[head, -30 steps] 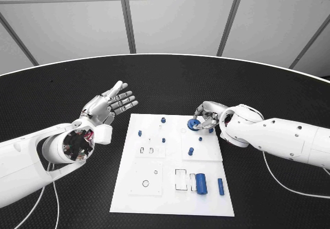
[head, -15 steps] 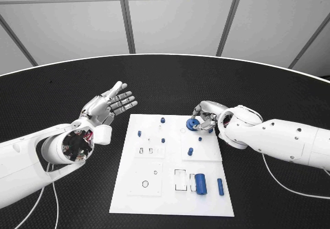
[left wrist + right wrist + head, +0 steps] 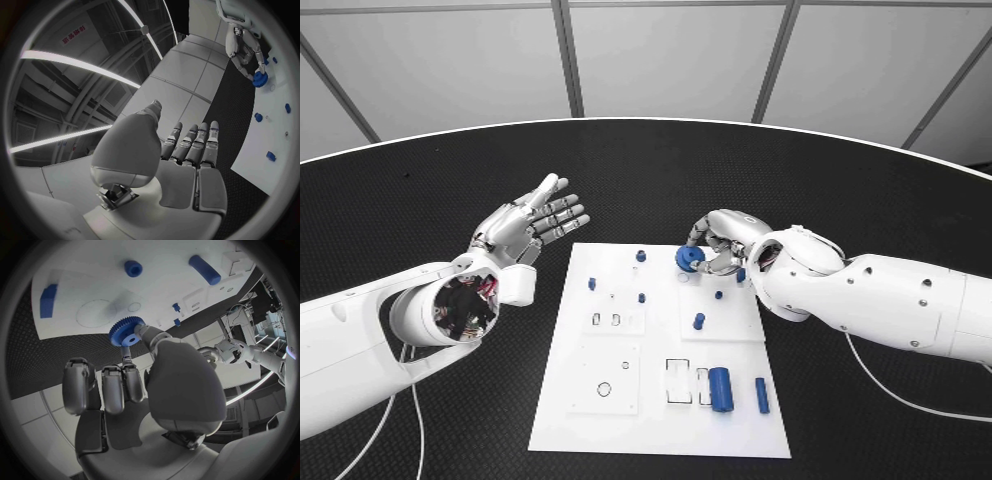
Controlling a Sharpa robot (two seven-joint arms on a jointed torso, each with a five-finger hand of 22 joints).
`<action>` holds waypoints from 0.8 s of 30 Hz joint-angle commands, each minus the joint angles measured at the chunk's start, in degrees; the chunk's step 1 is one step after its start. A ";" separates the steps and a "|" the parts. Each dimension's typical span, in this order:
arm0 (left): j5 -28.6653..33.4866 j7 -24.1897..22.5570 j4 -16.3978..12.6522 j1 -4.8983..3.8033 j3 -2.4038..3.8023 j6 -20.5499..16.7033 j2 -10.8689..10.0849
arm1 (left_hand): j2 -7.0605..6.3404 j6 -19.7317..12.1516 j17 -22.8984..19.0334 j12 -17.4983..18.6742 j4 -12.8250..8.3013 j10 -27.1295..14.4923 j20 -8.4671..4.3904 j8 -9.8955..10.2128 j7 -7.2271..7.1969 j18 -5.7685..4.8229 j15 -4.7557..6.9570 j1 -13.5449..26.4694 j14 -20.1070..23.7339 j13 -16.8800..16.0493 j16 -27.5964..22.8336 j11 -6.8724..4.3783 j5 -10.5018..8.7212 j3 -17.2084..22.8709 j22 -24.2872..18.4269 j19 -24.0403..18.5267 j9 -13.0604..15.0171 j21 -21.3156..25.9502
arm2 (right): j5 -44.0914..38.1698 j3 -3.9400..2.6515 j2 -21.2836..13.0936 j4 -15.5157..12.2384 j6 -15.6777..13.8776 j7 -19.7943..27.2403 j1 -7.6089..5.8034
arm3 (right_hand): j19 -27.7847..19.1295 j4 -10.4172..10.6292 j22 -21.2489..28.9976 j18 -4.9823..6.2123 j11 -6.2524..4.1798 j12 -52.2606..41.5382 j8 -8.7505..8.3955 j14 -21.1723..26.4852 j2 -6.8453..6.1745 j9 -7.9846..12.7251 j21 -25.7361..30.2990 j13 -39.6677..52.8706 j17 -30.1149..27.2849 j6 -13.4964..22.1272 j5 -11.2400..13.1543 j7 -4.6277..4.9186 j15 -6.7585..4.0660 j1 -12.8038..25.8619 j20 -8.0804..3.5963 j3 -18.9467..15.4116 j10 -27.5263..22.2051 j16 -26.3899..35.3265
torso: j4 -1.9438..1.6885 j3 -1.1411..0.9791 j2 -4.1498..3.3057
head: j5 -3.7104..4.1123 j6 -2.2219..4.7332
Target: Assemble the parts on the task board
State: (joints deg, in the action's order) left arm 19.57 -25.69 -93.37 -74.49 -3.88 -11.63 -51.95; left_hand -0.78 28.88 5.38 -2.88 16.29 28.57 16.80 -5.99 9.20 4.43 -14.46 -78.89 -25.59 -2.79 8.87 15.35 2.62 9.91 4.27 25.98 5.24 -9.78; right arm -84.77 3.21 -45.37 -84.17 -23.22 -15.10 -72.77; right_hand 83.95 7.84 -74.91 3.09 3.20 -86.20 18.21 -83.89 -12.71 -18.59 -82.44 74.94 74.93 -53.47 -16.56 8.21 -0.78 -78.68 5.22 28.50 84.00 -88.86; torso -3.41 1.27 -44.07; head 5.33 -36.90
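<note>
Blue gear point(image 3: 688, 258) pinched by right hand point(image 3: 720, 243); left hand point(image 3: 528, 221) raised, fingers spread

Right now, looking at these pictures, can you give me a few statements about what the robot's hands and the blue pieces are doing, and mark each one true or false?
1. The right hand holds a blue gear. True.
2. The left hand holds a blue peg. False: it holds nothing, and its fingers are spread.
3. A blue cylinder lies on the task board. True.
4. The left hand rests on the task board. False: it is beside the board, over the black table.
</note>
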 commanded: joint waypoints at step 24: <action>0.00 0.08 0.17 -0.03 0.01 -0.13 1.23 | 0.68 0.40 -0.09 -0.02 0.09 0.45 -0.03 -0.04 7.89 -0.11 0.02 -0.14 0.30 0.00 -0.19 0.17 0.32 0.35 -0.11 -0.40 0.05 0.27 | -3.76 -0.10 13.57 7.26 3.18 -0.46 -0.39 | 0.53 0.06 -5.72 -0.57 -0.36 0.05 0.49 -5.55 -0.21 -0.50 -0.36 10.93 12.24 -0.61 -0.35 -0.58 -0.43 1.65 -0.36 0.79 2.79 -0.27 | -0.59 0.61 -0.36 | -0.82 0.34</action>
State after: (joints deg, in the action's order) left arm 19.57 -25.59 -93.18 -74.51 -3.87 -11.76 -50.72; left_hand -0.55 28.88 5.38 -2.88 16.29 28.78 16.80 -5.99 9.19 4.42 -14.46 -79.12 -25.59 -2.79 8.87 15.55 2.62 9.91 4.22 25.98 5.24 -9.78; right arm -88.53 3.11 -32.11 -77.05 -20.12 -15.59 -73.16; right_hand 83.94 7.99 -74.91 3.10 3.20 -86.19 18.21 -83.89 -13.00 -18.59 -82.68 74.93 74.92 -53.54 -16.57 8.27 -0.78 -77.78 5.23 28.97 84.00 -88.85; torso -3.89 1.83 -44.37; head 4.54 -36.47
